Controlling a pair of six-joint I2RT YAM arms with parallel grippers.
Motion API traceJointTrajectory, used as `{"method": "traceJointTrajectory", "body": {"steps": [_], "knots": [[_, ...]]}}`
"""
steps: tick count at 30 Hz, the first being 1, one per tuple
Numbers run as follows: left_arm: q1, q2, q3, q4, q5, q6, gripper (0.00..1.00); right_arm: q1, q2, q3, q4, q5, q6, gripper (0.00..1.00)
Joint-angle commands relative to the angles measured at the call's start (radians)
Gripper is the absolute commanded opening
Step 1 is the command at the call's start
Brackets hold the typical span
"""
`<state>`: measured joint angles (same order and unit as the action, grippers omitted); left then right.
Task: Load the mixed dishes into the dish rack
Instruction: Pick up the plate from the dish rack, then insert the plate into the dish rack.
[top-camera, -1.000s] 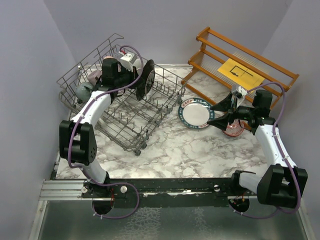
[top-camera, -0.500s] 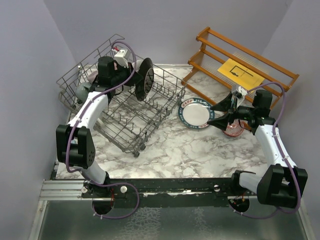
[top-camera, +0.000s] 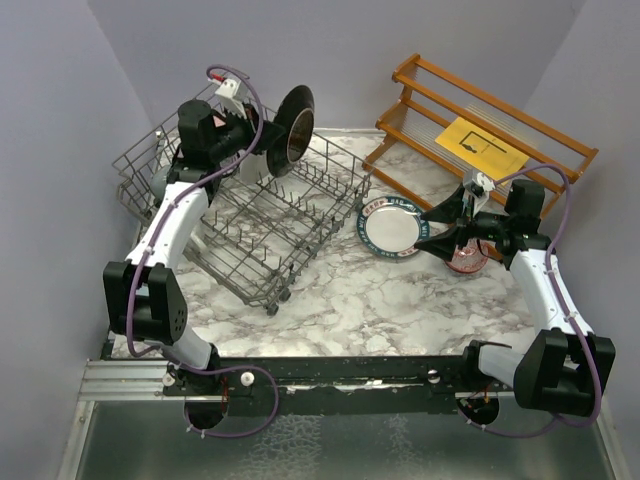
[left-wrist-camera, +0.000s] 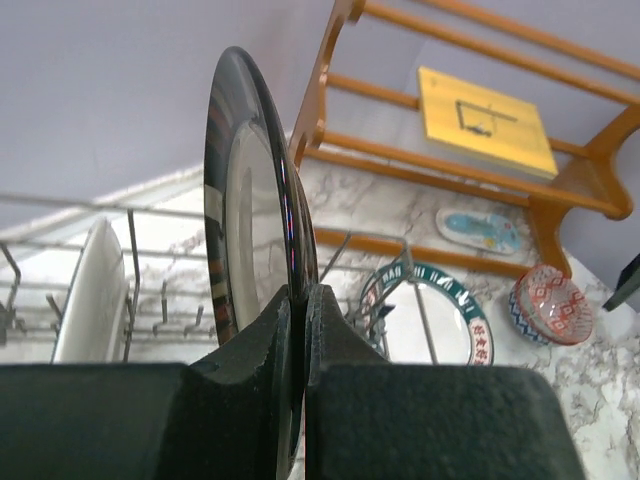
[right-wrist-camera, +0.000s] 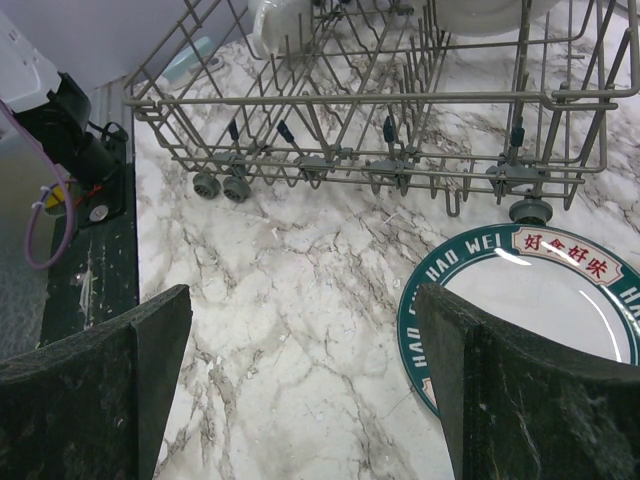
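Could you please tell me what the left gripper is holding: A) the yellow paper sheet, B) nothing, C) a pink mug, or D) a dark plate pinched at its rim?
D: the left gripper is shut on the rim of the dark plate, held on edge over the dish rack.

Left arm (top-camera: 170, 215): stretched up and away from its base, elbow near the left edge, wrist raised. Left gripper (top-camera: 262, 140): jaws pressed together on the rim of a plate (left-wrist-camera: 245, 190), which stands on edge. Right arm (top-camera: 545, 285): elbow low at the right, forearm reaching inward. Right gripper (top-camera: 432, 226): pointing left, fingers (right-wrist-camera: 95, 385) spread wide.
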<state>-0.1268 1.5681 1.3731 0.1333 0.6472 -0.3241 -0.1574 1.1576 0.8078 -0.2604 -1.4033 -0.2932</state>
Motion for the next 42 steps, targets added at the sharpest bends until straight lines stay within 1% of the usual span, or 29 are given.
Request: {"method": "traceJointTrajectory", "body": {"steps": [1, 5, 10, 12, 17, 24, 30, 36, 42], "knots": [[0.021, -0.084, 0.116, 0.245, 0.106, -0.009, 0.0, -0.005, -0.01, 0.0, 0.005, 0.012, -0.017, 0.93], [0.069, -0.077, 0.111, 0.316, 0.256, -0.1, 0.0, -0.005, -0.011, 0.002, 0.0, 0.015, -0.022, 0.93], [0.14, -0.03, 0.111, 0.397, 0.447, -0.222, 0.0, -0.004, -0.012, -0.001, -0.001, 0.015, -0.023, 0.93], [0.153, -0.014, 0.108, 0.414, 0.487, -0.246, 0.0, -0.005, -0.013, -0.001, 0.0, 0.014, -0.022, 0.93], [0.156, 0.03, 0.097, 0.424, 0.561, -0.246, 0.0, -0.005, -0.012, -0.003, 0.003, 0.019, -0.021, 0.93], [0.158, 0.071, 0.046, 0.432, 0.556, -0.225, 0.0, -0.005, -0.011, -0.004, 0.004, 0.021, -0.021, 0.93], [0.159, 0.094, 0.039, 0.416, 0.544, -0.204, 0.0, -0.005, -0.012, -0.004, 0.004, 0.022, -0.021, 0.93], [0.159, 0.111, 0.032, 0.322, 0.537, -0.116, 0.0, -0.005, -0.012, -0.004, 0.004, 0.022, -0.021, 0.93], [0.159, 0.122, 0.015, 0.317, 0.538, -0.095, 0.0, -0.005, -0.014, -0.004, 0.005, 0.021, -0.021, 0.93]]}}
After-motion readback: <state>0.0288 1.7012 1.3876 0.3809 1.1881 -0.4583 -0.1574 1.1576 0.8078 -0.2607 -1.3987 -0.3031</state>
